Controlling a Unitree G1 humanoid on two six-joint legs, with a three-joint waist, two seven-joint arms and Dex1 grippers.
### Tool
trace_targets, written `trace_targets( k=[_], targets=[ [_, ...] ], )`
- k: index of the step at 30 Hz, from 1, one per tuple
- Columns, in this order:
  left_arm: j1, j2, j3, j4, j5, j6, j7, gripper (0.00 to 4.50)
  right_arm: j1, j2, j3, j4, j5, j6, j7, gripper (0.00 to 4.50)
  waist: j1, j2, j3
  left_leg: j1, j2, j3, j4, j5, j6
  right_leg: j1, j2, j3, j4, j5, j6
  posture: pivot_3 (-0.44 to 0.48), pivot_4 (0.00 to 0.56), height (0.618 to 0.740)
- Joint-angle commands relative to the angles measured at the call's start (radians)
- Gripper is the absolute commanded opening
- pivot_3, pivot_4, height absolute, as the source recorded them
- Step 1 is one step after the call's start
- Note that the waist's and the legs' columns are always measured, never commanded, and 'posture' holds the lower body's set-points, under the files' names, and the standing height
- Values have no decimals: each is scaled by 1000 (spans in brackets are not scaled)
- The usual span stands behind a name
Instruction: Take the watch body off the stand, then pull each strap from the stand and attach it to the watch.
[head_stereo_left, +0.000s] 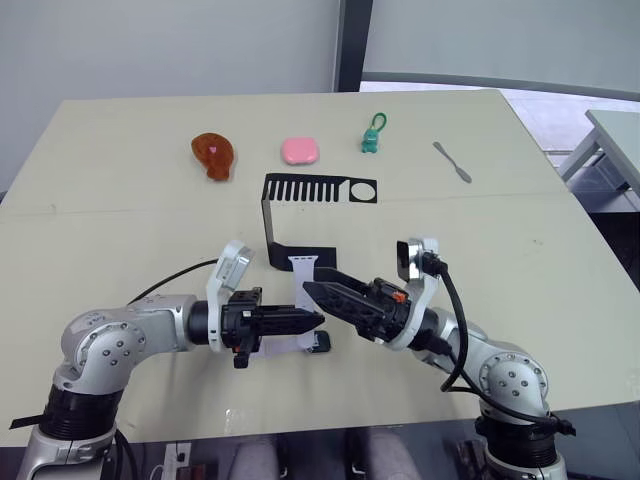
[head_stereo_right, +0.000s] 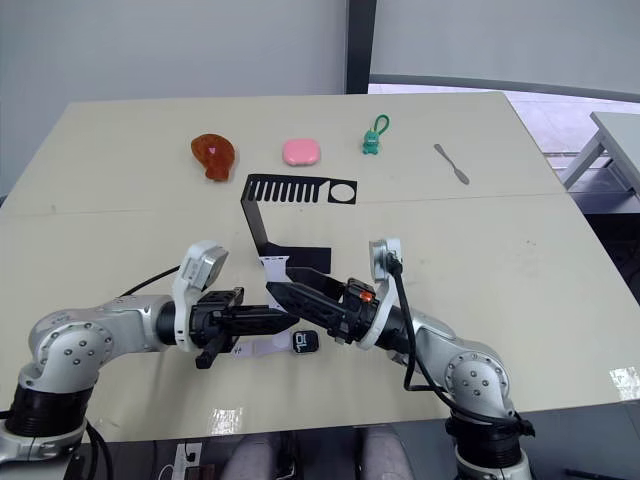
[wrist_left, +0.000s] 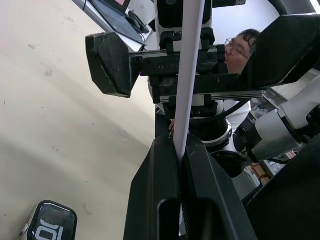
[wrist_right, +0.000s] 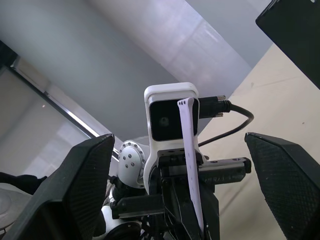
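Observation:
My left gripper (head_stereo_left: 312, 320) is shut on a pale strap (wrist_left: 190, 75), which stands upright from its fingertips; the strap's top end (head_stereo_left: 301, 268) shows in front of the black stand (head_stereo_left: 310, 190). Facing it from the right, my right gripper (head_stereo_left: 322, 305) is open, with its fingers (wrist_right: 85, 190) wide apart on either side of the held strap (wrist_right: 189, 150). The watch body (head_stereo_right: 306, 341) lies flat on the table below both grippers, screen up. A second pale strap (head_stereo_right: 262, 347) lies against its left side; I cannot tell whether the two are joined.
Along the far side of the table (head_stereo_left: 560, 250) lie a brown drumstick toy (head_stereo_left: 214, 153), a pink block (head_stereo_left: 300, 150), a green keyring figure (head_stereo_left: 370, 140) and a grey spatula (head_stereo_left: 452, 160). A person (wrist_left: 240, 42) shows behind my right arm.

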Motion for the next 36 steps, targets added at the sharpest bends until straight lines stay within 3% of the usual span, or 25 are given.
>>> trace_targets(
  k=[1, 4, 36],
  targets=[
    [-18, -10, 10, -24, -48, 13, 8, 0, -9, 3, 21, -13, -13, -19, 23, 3187, 0, 0, 0, 0, 0, 0, 0, 0, 0, 0, 0, 0, 0, 0, 0, 0, 150, 740],
    [-25, -12, 11, -22, -53, 18, 11, 0, -15, 5, 29, -4, -27, -34, 41, 1694, 0, 0, 0, 0, 0, 0, 0, 0, 0, 0, 0, 0, 0, 0, 0, 0, 150, 740],
    [1, -36, 25, -18, -43, -5, 42, 0, -8, 31, 16, 17, -48, -108, 79, 1694, 0, 0, 0, -1, 0, 0, 0, 0, 0, 0, 0, 0, 0, 0, 0, 0, 150, 740]
  ],
)
